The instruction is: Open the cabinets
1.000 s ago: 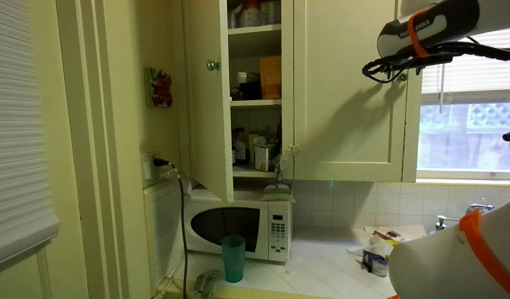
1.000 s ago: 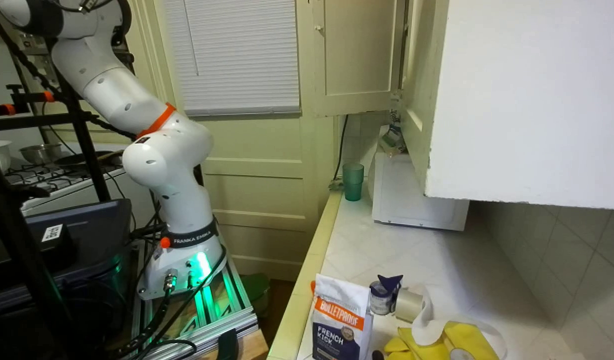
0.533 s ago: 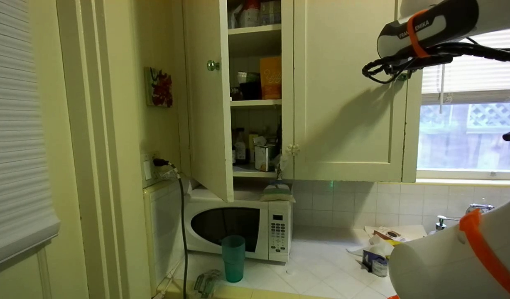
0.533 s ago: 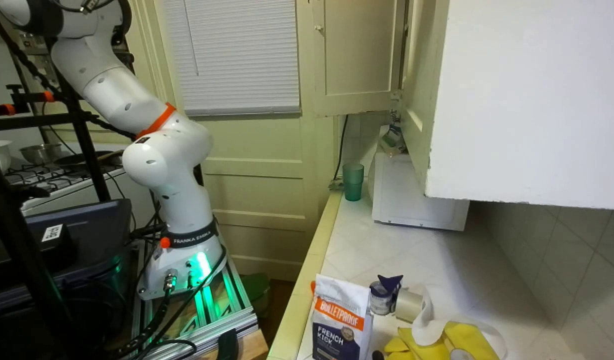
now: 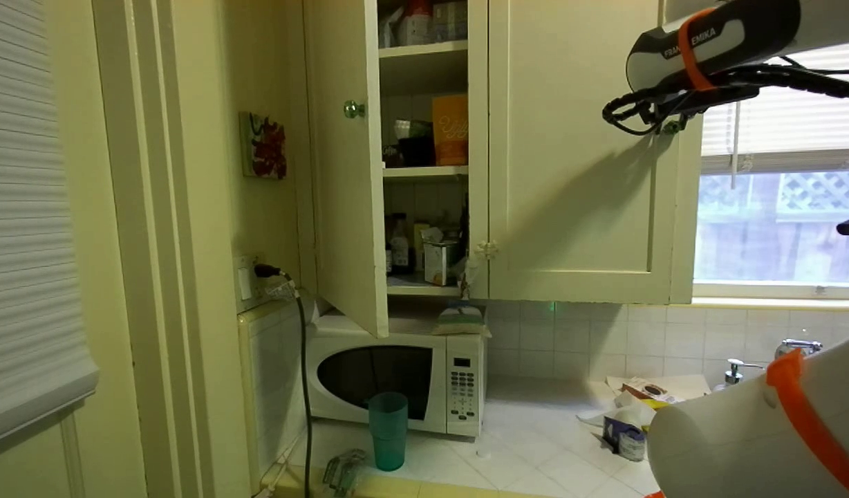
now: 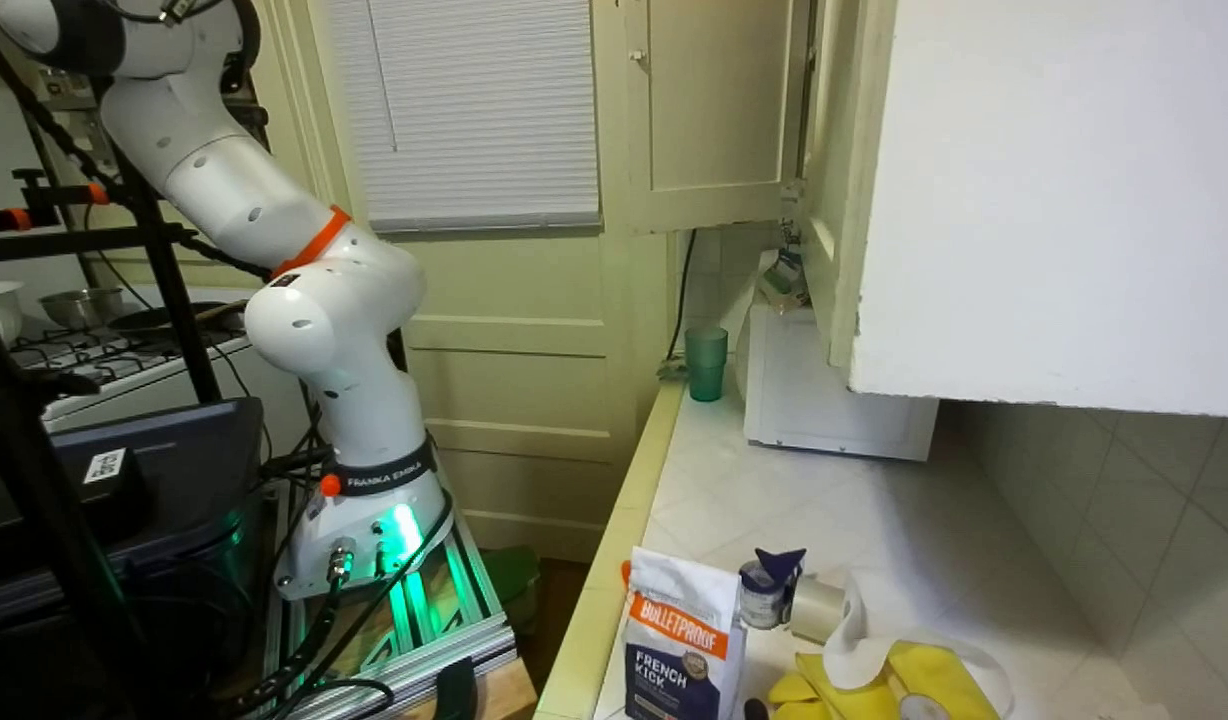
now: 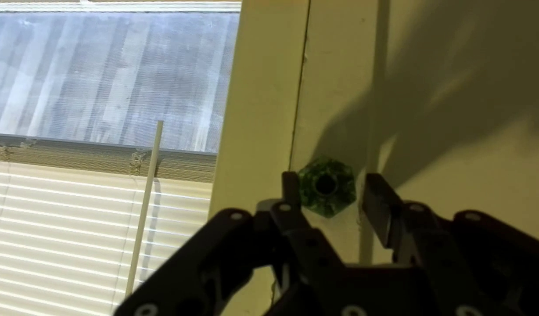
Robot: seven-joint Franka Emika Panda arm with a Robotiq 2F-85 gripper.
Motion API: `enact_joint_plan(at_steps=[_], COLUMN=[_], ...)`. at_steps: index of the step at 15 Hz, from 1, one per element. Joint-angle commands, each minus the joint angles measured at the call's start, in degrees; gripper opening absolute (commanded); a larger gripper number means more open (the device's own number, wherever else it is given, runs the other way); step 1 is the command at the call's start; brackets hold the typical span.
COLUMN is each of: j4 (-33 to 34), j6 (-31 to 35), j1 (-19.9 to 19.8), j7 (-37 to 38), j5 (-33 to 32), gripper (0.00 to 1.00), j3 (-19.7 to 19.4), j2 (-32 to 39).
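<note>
- The claw is at a cabinet door, its fingers part of the way apart, one on each side of the faceted green glass knob. In the wrist view one finger overlaps the knob's edge and a thin sliver seems to show before the other, so I can't be sure whether they grip it or only flank it.
- The knob belongs to the closed-looking door beside the window; whether that door is slightly ajar is hard to judge. A dark shadow crosses its panel.
- The white arm, banded in orange, shows in both exterior views.
- The cream cabinets hang above the tiled counter. Their swung-out door stands well away from its frame, baring shelves that hold an orange packet, a dark bottle and a tin.
- Beneath sits the white microwave, a green cup upright in front of it.
- Farther along the counter, in an exterior view, a Bulletproof bag stands near a small can and a yellow item.
</note>
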Motion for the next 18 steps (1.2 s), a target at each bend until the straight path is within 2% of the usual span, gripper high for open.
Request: enact_joint_plan(at_steps=[1, 2, 3, 4, 9, 18], j4=[-2.07, -2.72, -3.14, -3.21, -4.28, -3.85], j6=[-6.69, -7.91, -9.03, -10.65, -14.56, -22.33], j1=[1.10, 0.84, 0.24, -0.12, -0.32, 3.36], j7=[-0.94, -0.61, 0.50, 0.94, 3.96, 7.15], j5=[0.45, -0.12, -1.04, -1.76, -4.92, -2.76], gripper=[0.44, 0.14, 0.13, 0.07, 0.08, 0.08], j3=[3.63, 4.63, 5.71, 6.59, 9.49, 11.92], j2=[-3.79, -4.74, -5.41, -5.90, -6.94, -9.07])
